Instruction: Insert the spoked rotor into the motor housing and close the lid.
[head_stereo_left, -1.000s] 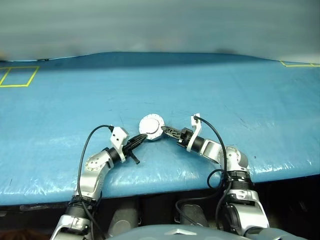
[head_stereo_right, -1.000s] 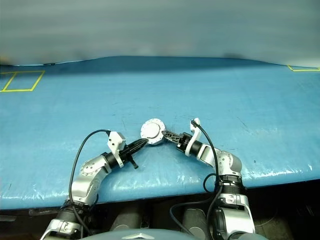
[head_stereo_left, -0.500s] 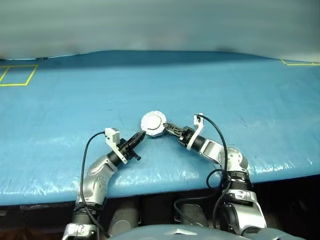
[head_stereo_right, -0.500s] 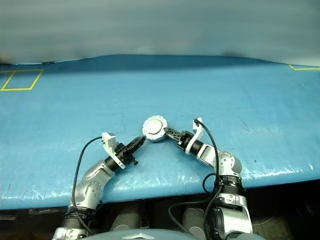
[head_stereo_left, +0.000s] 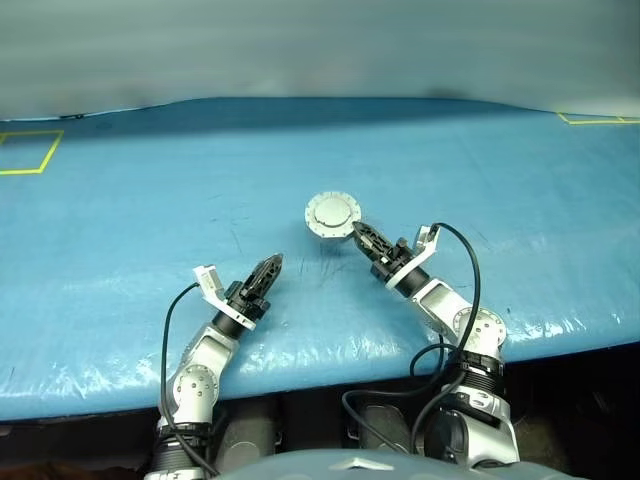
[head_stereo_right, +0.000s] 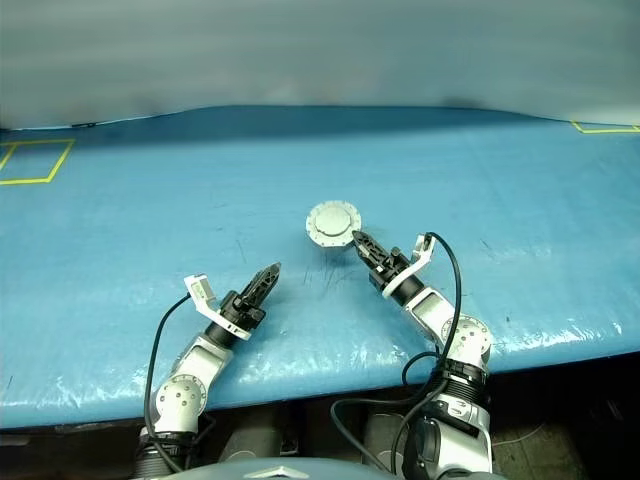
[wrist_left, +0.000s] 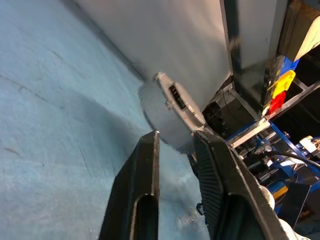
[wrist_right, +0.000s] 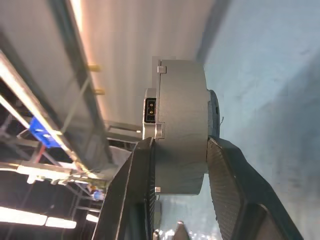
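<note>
1. Just below the middle of the frame, the left tool (head_stereo_left: 270, 268) is hovering left of centre above the blue bench (head_stereo_left: 120, 260), its two fingers parted a little and gripping nothing; in its wrist view the gap between them is empty.
2. Right of centre, the right tool (head_stereo_left: 360, 235) is gripping the closed motor (head_stereo_left: 333, 214) by its edge, one finger on each flat face, as the right wrist view shows. The fingers are standing only as far apart as the motor is thick.
3. The motor is sitting at mid-frame, plain grey lid (wrist_right: 181, 125) facing the camera and shut on the cup. The wheel is not visible, so it is presumably inside already.
4. Judging by this, the closing step is looking finished; what is remaining is setting the motor down flat and letting go, which calls for a gentle lowering and an opening of the right tool.
5. Beyond the motor, the bench is running bare towards the top of the frame, with yellow tape marks (head_stereo_left: 25, 152) at the upper left and upper right corners. The near edge is lying close under both arms, so any put-down belongs further in.
</note>
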